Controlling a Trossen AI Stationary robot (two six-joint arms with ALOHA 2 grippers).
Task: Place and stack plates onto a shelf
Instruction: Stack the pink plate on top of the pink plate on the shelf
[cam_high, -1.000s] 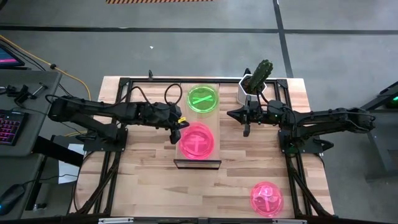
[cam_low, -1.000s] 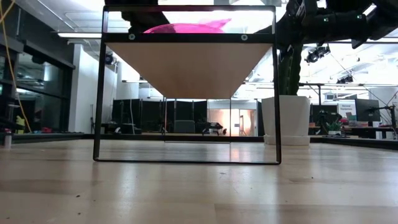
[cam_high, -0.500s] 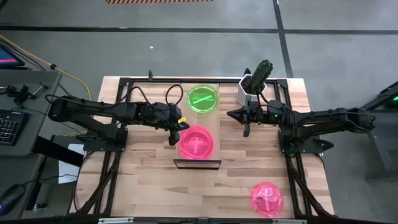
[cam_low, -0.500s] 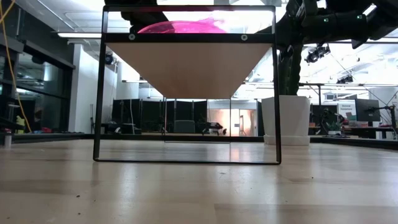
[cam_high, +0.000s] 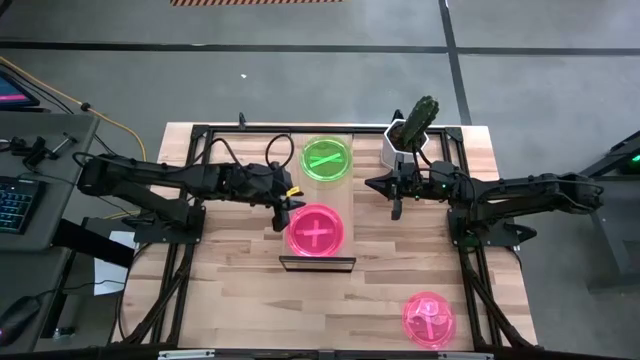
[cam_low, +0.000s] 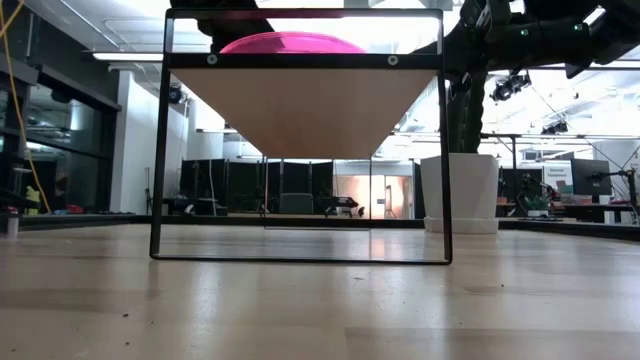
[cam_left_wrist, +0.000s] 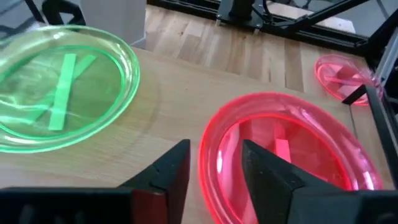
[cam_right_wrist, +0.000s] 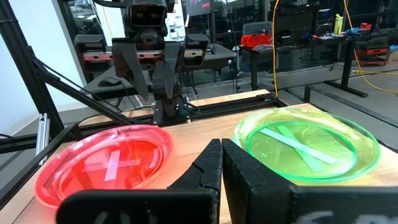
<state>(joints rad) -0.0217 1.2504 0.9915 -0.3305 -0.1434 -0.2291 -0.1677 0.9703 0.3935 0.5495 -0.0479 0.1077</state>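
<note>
On the shelf (cam_high: 322, 190), a pink plate (cam_high: 316, 230) lies flat at the near end and a green plate (cam_high: 325, 158) lies flat at the far end. A second pink plate (cam_high: 429, 319) rests on the table at the near right. My left gripper (cam_high: 283, 212) is open at the near pink plate's left rim (cam_left_wrist: 208, 155). One finger (cam_left_wrist: 177, 165) stands outside the rim and the other (cam_left_wrist: 261, 168) over the plate's inside, with a gap showing. My right gripper (cam_high: 397, 207) hangs shut to the right of the shelf, holding nothing.
A white pot with a cactus (cam_high: 405, 140) stands at the far right, just behind my right gripper. The shelf sits on a low dark frame (cam_low: 160, 150) with open space beneath it. Bare tabletop lies at the near left.
My left gripper has opened and let go of the pink plate's left rim. The plate sat tilted on the shelf's near end and has settled flat and level there. Neither arm has travelled.
</note>
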